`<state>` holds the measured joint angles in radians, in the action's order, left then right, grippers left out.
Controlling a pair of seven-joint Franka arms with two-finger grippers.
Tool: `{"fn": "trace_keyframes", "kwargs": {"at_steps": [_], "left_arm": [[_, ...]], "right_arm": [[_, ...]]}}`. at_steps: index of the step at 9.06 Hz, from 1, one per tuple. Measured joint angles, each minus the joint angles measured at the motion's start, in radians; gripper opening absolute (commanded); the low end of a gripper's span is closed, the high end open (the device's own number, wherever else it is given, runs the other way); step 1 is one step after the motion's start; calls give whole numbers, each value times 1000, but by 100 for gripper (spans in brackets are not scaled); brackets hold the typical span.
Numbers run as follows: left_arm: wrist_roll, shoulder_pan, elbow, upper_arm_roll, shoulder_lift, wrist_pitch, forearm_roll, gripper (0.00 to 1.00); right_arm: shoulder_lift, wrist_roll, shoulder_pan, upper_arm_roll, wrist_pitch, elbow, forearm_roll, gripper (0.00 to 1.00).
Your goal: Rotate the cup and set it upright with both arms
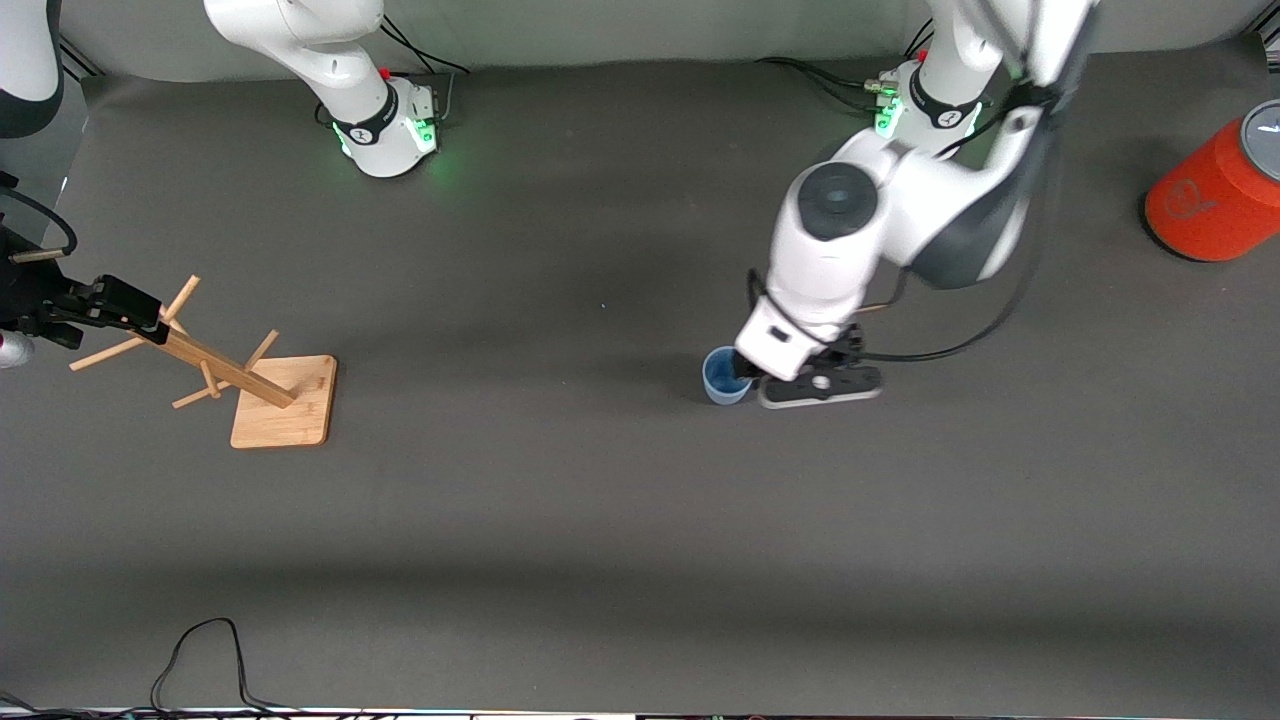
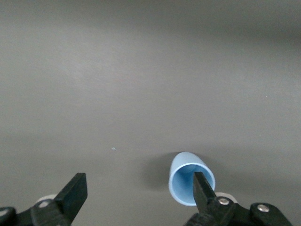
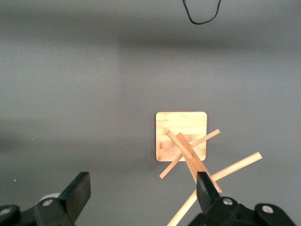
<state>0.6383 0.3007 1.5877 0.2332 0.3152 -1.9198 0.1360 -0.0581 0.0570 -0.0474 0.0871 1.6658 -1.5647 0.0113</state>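
Observation:
The cup [image 1: 722,381] is a small pale-blue tumbler standing on the dark mat with its mouth up. The left arm reaches down from its base towards it, and my left gripper [image 1: 748,374] is well above it, open. In the left wrist view the cup [image 2: 184,170] shows its open mouth; one finger [image 2: 203,190] sits over the mouth and the other stands apart, so my left gripper [image 2: 138,182] holds nothing. My right gripper [image 1: 118,304] waits open above the wooden rack at the right arm's end of the table, empty [image 3: 141,182].
A wooden peg rack [image 1: 222,366] on a square base [image 3: 181,123] stands under the right gripper. A large orange cylinder [image 1: 1212,198] with a grey top lies at the left arm's end. A black cable [image 1: 200,655] loops at the table's near edge.

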Motion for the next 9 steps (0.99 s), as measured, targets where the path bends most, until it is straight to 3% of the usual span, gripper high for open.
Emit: {"fn": "trace_keyframes", "kwargs": {"at_steps": [3, 5, 7, 9], "left_arm": [[-284, -201, -43, -6, -67, 181, -41, 100], [-410, -311, 14, -25, -150, 203, -44, 100], [-553, -268, 108, -174, -283, 219, -76, 100], [-627, -187, 136, -327, -374, 239, -92, 100]], "right_arm": [[-1, -12, 1, 0, 0, 0, -2, 100], [-1, -21, 2, 0, 0, 0, -7, 100], [-1, -25, 4, 2, -2, 0, -32, 100], [-2, -25, 6, 4, -3, 0, -41, 100]]}}
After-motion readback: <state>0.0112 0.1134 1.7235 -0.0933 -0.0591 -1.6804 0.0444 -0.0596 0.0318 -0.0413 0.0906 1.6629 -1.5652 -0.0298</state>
